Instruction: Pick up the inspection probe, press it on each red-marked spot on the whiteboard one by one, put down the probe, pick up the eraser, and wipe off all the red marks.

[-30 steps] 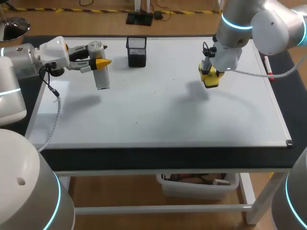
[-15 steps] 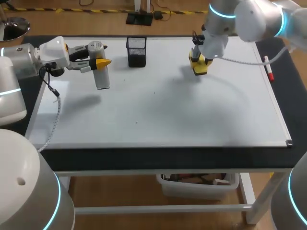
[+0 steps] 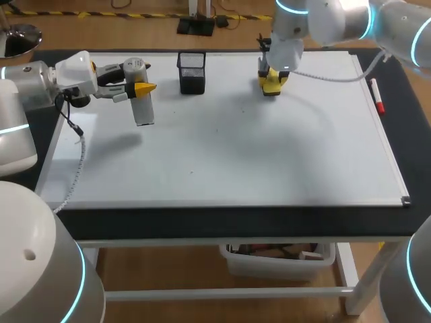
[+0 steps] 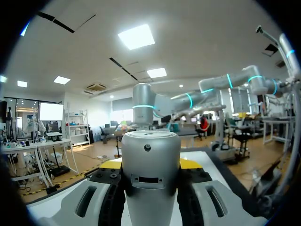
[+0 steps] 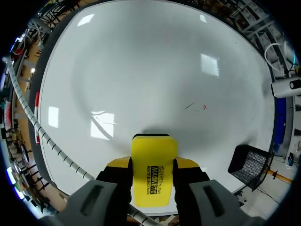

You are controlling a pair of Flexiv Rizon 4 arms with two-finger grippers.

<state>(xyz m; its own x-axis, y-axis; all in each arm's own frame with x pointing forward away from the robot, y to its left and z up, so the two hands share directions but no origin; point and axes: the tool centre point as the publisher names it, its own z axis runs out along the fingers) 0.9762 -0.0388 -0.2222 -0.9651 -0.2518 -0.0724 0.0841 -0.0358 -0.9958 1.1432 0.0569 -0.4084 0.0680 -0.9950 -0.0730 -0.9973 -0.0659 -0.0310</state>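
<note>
Two tools are up at once. Our left hand (image 3: pixel 140 87) is clamped on the probe (image 4: pixel 150 174), both fingers against its sides. It hangs over the left part of the whiteboard (image 3: pixel 236 155), clear of the board, beside the mesh pen cup (image 3: pixel 192 73). Our right hand (image 5: pixel 153 163) grips the eraser (image 3: pixel 271 86) by its long edges at the far side of the board, right of the cup. From the head view we can't tell whether the eraser touches the board or sits just above it.

Handling, as we judge it:
- The probe looks like a stiff, smooth metal cylinder. It won't give under the fingers, so the risk is slip or twist when pressed. The hold is across the body, which looks right to us. Push along its axis, not sideways.
- The eraser looks light, with a rigid yellow shell and probably a soft pad underneath. Side grip on the shell is the right place, since it leaves the pad face free. It needs to sit flat, or only one edge wipes.

The board looks almost clean. The right wrist view shows one tiny red fleck (image 5: pixel 203 107) next to a short dark stroke (image 5: pixel 189 105), ahead of the eraser towards the cup. That's likely the remaining target, and it should need only light pressure. A red marker (image 3: pixel 377 95) lies at the board's right edge, well apart from both hands.
</note>
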